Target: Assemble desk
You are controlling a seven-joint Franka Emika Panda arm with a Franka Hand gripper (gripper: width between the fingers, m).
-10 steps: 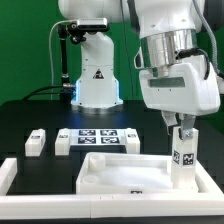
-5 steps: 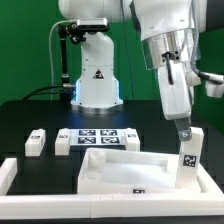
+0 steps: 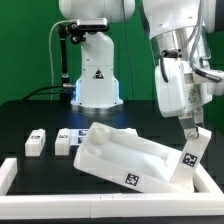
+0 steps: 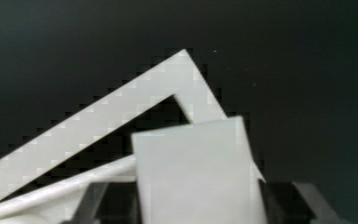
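Pincer clamped on one white leg, held tilted, tag facing the camera. The wrist view shows the same leg filling the gap between the dark fingers.

Tabletop is tipped up, left end raised off the black desk, hollow side up, tag on its near wall. Its corner at the exterior view's right appears to touch the held leg.

Two loose legs sit side by side to the exterior view's left, just beside the partly hidden marker board. The border rail runs along the front.
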